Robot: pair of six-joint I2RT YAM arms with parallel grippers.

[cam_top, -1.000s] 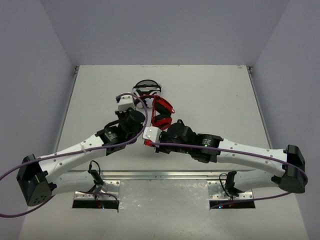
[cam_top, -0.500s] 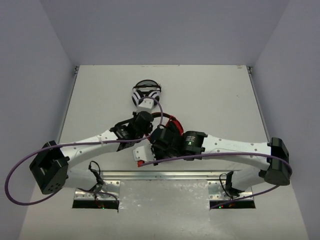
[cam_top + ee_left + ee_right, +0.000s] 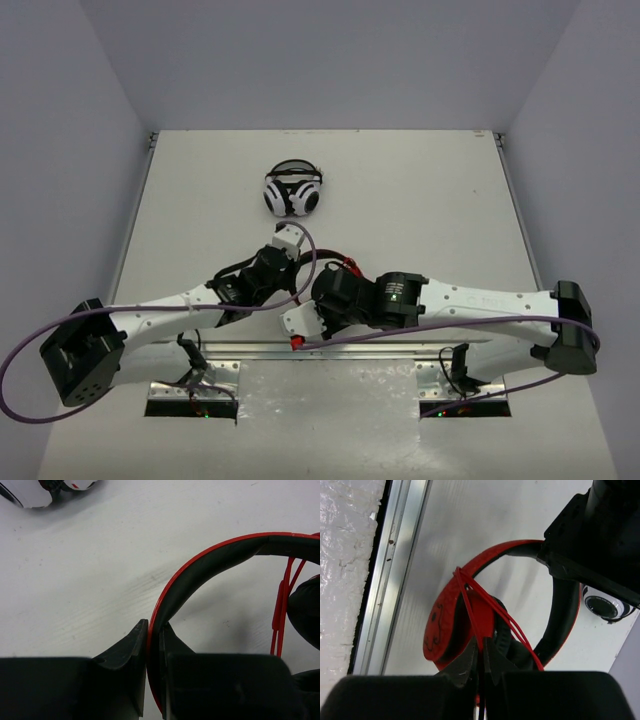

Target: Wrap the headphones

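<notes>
The red headphones [image 3: 451, 621] are held off the table between both grippers, near its front edge. In the top view only slivers of red [image 3: 345, 263] show under the arms. My left gripper [image 3: 153, 636] is shut on the black-lined headband [image 3: 200, 572]; it also shows in the top view [image 3: 305, 262]. My right gripper [image 3: 482, 645] is shut on the thin red cable [image 3: 470, 605], which runs in several strands across the ear cup. The right gripper sits low in the top view [image 3: 296, 338]. The cable also hangs at the right of the left wrist view [image 3: 280, 605].
White-and-black headphones [image 3: 292, 190] lie on the table beyond the arms, also in the left wrist view [image 3: 30, 491] and the right wrist view [image 3: 606, 606]. A metal rail [image 3: 395, 570] runs along the table's near edge, close to the red ear cup.
Both arms drew back toward the near edge, carrying the red headphones away from the white pair. The right gripper swung down toward the rail with the cable.
</notes>
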